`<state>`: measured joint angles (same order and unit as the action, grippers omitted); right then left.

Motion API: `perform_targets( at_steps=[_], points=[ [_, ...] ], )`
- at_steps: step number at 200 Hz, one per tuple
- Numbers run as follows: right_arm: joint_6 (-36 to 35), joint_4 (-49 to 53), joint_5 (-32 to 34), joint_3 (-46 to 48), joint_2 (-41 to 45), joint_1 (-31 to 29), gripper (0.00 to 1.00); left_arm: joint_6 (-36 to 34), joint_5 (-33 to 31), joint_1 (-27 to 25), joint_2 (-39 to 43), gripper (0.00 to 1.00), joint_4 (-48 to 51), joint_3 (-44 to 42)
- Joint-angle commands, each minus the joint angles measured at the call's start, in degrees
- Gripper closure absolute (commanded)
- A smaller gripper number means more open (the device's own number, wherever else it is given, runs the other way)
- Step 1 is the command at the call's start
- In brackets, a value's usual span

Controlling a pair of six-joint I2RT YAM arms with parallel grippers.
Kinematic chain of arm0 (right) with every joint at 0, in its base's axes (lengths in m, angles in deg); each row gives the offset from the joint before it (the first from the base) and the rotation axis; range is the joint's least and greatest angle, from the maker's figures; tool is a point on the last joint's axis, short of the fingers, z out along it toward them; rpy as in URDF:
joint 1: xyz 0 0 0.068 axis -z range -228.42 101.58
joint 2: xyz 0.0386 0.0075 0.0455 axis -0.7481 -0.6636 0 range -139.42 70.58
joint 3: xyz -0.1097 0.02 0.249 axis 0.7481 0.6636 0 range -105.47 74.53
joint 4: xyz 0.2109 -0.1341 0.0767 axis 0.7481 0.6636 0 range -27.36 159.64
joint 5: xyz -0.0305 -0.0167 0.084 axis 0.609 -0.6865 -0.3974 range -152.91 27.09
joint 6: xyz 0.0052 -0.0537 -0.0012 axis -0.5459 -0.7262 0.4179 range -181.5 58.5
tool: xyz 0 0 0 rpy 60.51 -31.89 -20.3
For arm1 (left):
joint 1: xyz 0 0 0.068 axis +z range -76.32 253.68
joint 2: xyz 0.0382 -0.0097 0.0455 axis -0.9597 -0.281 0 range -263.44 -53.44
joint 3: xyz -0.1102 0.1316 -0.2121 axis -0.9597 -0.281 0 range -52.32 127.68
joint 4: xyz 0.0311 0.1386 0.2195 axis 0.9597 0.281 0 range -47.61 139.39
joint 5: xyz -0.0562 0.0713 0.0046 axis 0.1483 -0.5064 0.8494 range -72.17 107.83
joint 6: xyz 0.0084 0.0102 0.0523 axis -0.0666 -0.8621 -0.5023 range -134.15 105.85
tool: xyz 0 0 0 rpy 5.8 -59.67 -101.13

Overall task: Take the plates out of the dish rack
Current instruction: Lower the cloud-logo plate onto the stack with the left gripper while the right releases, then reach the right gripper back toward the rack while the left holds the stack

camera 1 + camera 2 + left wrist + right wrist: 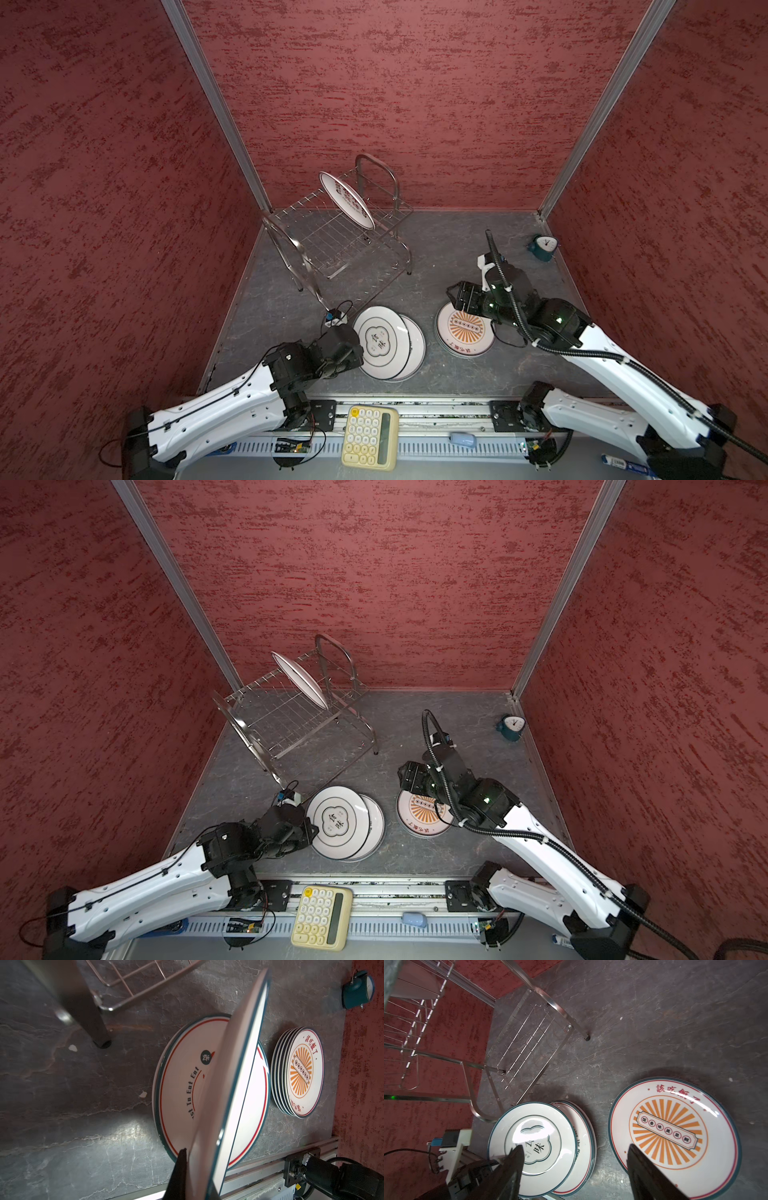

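Dish rack [338,245]: back left of the grey worktop [457,232], set at a slant to the walls. One rack plate [347,200] stands on edge in the top shelf, toward the far end.

Left tool [358,353]: clamped tight on the near-left rim of the held plate [380,341], which is white with a thin teal rim line and black characters inside a cloud outline. The left wrist view shows this plate edge-on and tilted, lifted at the tool side over the flat pile [413,353]. Cannot tell whether its far rim touches the pile. The pile's top plate has a red ring, a teal rim and printed English lettering. More rims show beneath it.

Sunburst stack [465,336]: several plates lying flat, front right of the rack. The top one has an orange sunburst centre and red characters. It sits beside the pile, with a strip of bare worktop between.

Right tool [575,1147]: jaws spread wide, nothing between them, hanging over the far edge of the sunburst stack.

Teal alarm clock [543,248]: back right corner
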<state>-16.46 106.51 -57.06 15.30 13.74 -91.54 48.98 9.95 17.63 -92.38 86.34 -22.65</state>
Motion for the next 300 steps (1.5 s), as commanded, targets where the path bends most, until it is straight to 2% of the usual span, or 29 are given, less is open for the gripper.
perform_targets(
  at_steps=[1, 62, 128, 167, 188, 240, 275, 300],
  points=[
    [-1.9, 1.2, 2.3, -1.1, -1.6, 0.0, 0.22, -0.9, 2.6, 2.4, 0.5, 1.0, -3.7, -0.1],
    [-5.7, -0.5, 0.6, -5.3, -7.8, 0.3, 0.19, 0.7, 7.8, 6.6, -4.4, 0.98, -2.4, -1.2],
    [-13.1, -3.8, -3.8, -16.1, -23.1, 1.8, 0.2, 2.9, 10.3, 7.0, -10.4, 0.8, -4.6, -3.0],
    [-15.3, -6.4, -7.1, -19.4, -30.2, 3.3, 0.2, 3.7, 10.7, 7.3, -10.5, 0.58, -4.4, -3.7],
    [-16.2, -6.6, -7.7, -20.5, -32.5, 3.4, 0.2, 3.3, 10.5, 7.9, -10.9, 0.53, -3.8, -3.1],
    [-18.9, -2.7, -0.5, -26.7, -34.5, 3.5, 0.2, 1.2, 10.5, 8.7, -15.6, 0.49, -4.3, -0.3],
    [-23.2, -3.7, -1.5, -31.8, -32.3, 3.6, 0.2, -1.0, 10.2, 9.5, -18.5, 0.47, -4.3, 2.9],
    [-26.2, -9.4, -4.0, -32.0, -29.0, 3.6, 0.21, -2.5, 9.0, 10.6, -16.4, 0.36, -0.9, 5.6]
  ],
)
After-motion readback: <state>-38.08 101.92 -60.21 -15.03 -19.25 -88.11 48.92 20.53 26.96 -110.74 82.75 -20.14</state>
